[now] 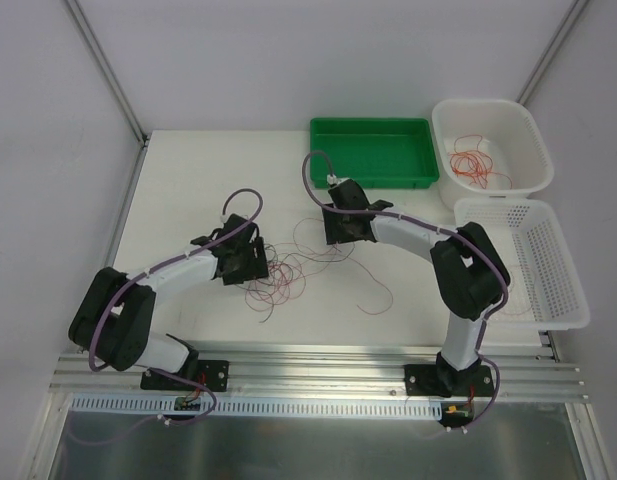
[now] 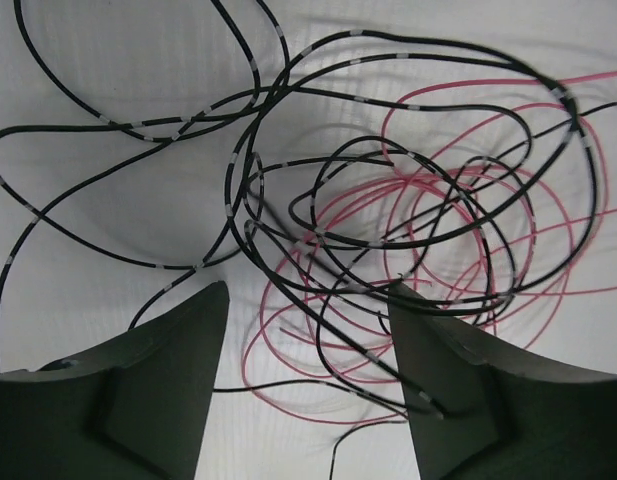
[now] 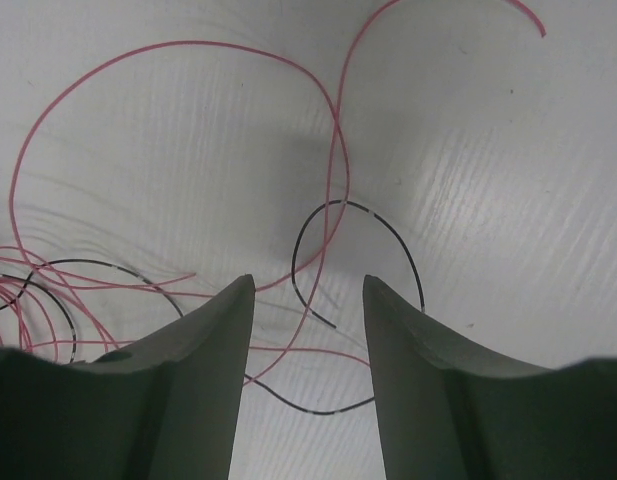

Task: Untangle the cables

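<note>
Two-arm cable-sorting cell, task partly done. The thin, flexible red and black cables (image 1: 279, 283) lie as one loose tangle on the white table (image 1: 188, 180), between the two arms and nearer the left one, with a few single red strands trailing out to the right. A small bundle of red wire loops (image 1: 473, 165) already sits in the round-cornered white solid-walled basket (image 1: 493, 106) at the far right, which suggests that some strands have been separated; the green plastic tray (image 1: 373, 150) beside it shows no wire. Most of the work appears to be left, since the left wrist view shows black and red loops crossing many times. The left arm's fingers (image 1: 250, 268) stand apart above the dense part of the knot, strands lying between them but none clamped. The right arm's fingers (image 1: 340, 228) are likewise parted over an outlying red curve and a short black piece, gripping nothing. A long white slotted basket (image 1: 563, 290) stands at the right edge. The table is matt and faintly ribbed, enclosed by plain white walls, with an aluminium rail (image 1: 308, 365) along the near edge.
</note>
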`<state>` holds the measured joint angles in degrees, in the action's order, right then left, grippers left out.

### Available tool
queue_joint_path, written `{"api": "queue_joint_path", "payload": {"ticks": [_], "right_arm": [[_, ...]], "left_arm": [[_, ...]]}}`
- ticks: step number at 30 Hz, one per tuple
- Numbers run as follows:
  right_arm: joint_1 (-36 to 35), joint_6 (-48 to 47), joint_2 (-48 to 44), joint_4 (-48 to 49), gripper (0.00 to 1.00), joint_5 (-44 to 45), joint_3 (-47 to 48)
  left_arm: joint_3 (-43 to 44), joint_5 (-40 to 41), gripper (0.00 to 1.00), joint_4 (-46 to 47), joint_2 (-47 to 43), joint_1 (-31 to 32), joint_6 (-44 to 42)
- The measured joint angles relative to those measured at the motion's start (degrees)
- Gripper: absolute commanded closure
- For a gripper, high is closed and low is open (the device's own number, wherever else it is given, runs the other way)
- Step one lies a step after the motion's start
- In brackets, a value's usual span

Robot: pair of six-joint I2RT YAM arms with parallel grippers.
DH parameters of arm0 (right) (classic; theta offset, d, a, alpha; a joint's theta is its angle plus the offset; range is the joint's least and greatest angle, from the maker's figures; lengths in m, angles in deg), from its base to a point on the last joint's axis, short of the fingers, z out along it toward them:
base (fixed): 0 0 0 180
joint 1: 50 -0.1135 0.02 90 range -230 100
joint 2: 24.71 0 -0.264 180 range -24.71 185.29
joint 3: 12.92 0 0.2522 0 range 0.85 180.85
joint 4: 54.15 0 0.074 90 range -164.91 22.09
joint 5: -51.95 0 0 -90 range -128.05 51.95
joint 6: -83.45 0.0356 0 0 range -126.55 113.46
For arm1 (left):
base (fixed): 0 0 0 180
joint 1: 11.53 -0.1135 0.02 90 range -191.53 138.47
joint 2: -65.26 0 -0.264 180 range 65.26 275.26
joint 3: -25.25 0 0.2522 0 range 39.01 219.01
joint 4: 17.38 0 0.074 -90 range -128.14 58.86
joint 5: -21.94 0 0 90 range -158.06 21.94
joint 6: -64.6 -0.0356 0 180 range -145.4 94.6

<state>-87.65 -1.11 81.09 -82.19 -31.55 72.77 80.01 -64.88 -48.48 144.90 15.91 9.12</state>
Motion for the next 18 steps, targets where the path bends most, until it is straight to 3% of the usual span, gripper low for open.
{"api": "queue_joint_path", "payload": {"ticks": [3, 4, 6, 7, 10, 18], "right_arm": [[0.26, 0.0, 1.09, 0.85, 0.5, -1.49, -0.07], [0.28, -0.02, 1.09, 1.38, 0.5, -2.1, -0.26], [0.2, 0.02, 0.96, 2.97, 0.49, -3.15, -0.63], [0.0, 0.04, 0.85, 3.96, 0.49, -3.54, -1.01], [-1.01, 0.46, -0.26, 6.25, 0.46, -4.98, -2.36], [-4.66, 4.55, -1.07, 14.78, 0.45, -8.83, -2.75]], "left_arm": [[0.0, 0.52, 0.49, 1.09, 2.36, 0.0, 0.24], [0.0, 0.55, 0.6, 1.92, 2.49, -0.02, 0.48], [-0.28, 0.66, 0.71, 3.13, 3.02, 0.0, 0.79], [-0.59, 0.68, 0.81, 3.91, 3.08, 0.0, 0.94], [-1.55, 0.5, 0.95, 5.7, 3.06, 0.0, 1.36], [-3.74, 0.15, 1.0, 9.18, 1.9, 0.02, 2.19]]}}
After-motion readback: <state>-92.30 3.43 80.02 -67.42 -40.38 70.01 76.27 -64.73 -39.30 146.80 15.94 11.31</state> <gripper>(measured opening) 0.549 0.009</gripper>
